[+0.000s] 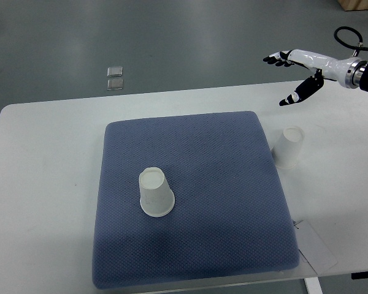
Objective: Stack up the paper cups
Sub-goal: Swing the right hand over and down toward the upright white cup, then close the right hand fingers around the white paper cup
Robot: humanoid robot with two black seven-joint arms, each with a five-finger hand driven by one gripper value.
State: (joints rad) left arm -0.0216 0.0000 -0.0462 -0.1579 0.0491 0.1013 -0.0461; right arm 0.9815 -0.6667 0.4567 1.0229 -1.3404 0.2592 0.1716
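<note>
Nearest, the white tabletop carries a blue pad, where one inverted paper cup stands. A second cup sits upside down just off the pad's right edge. The right robot hand hovers above it, fingers spread, holding nothing. Stacking looks unstarted; next comes a descent onto that second cup, with open room all around.
</note>
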